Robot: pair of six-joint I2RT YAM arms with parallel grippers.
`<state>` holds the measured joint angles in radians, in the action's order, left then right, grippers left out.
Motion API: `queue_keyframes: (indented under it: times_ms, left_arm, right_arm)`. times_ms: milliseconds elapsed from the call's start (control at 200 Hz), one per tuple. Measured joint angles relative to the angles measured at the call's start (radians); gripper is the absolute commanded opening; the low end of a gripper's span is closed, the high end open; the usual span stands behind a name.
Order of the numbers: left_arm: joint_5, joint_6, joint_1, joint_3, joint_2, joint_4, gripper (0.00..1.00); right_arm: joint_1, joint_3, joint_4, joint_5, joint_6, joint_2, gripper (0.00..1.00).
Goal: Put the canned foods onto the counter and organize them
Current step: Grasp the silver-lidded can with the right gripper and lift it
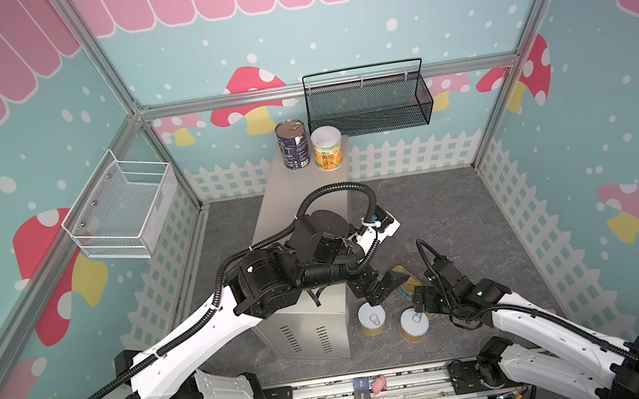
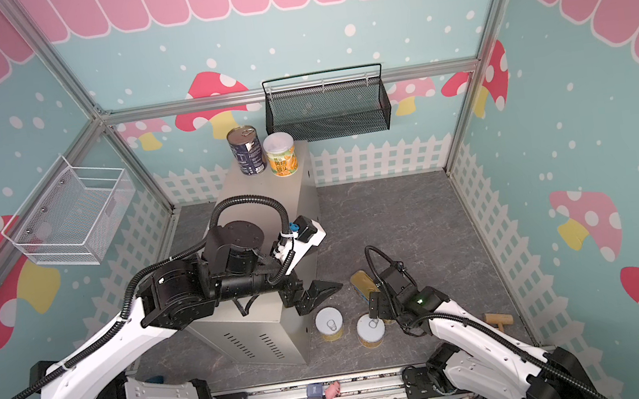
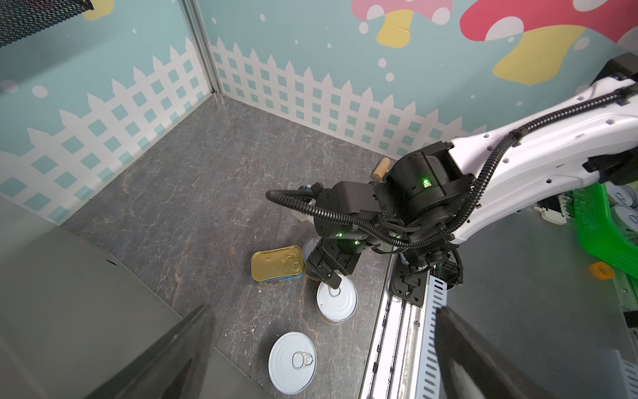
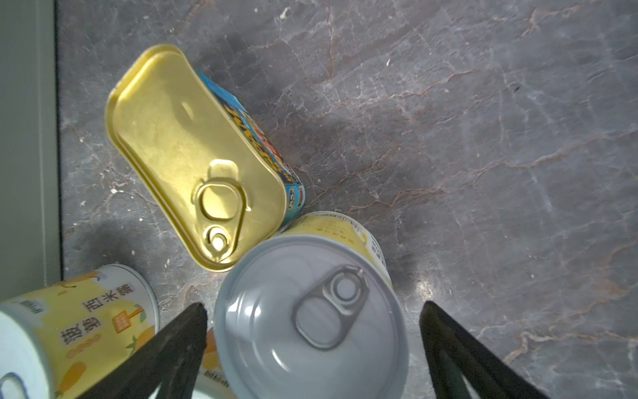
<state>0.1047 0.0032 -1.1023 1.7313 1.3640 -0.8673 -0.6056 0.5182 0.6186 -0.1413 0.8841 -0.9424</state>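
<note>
Right gripper [image 4: 312, 307] stands wide, its jaws flanking a short yellow can [image 4: 307, 331] on the floor [image 4: 483, 138] beside the counter [image 1: 301, 186]. Descend squarely, or you may clip the adjacent gold tin [image 4: 193, 155] and tip the can.

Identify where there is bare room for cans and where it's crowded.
Free: the counter top between the navy can and white-lidded can at its far end and the left arm over its near half; the floor toward the right wall. Crowded: short cans and gold tin by the counter's near corner.
</note>
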Motion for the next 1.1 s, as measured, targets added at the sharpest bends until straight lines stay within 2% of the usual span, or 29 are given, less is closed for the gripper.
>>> queue_keyframes:
  times_ms: [85, 170, 230, 485, 730, 1096]
  left_arm:
    - [-0.001, 0.000, 0.000, -0.006, 0.000, 0.008, 0.99]
    - [-0.004, 0.000, 0.000, -0.016, 0.000, 0.011, 0.99]
    - [-0.004, 0.000, 0.000, -0.021, 0.000, 0.013, 0.99]
    - [-0.008, 0.000, 0.000, -0.026, 0.000, 0.014, 0.99]
    - [-0.016, 0.000, 0.000, -0.034, -0.003, 0.020, 0.99]
    - [-0.021, 0.000, 0.000, -0.038, -0.014, 0.020, 0.99]
  right_arm:
    - [-0.010, 0.000, -0.001, -0.003, 0.003, -0.002, 0.89]
    - [-0.013, 0.000, -0.004, -0.014, 0.014, -0.002, 0.79]
    - [-0.016, 0.000, -0.006, -0.027, 0.016, -0.002, 0.78]
    - [-0.017, 0.005, -0.029, -0.066, 0.015, -0.030, 0.78]
    - [-0.017, 0.016, -0.047, -0.080, -0.004, -0.082, 0.87]
    - [-0.017, 0.016, -0.029, -0.092, -0.025, -0.080, 0.75]
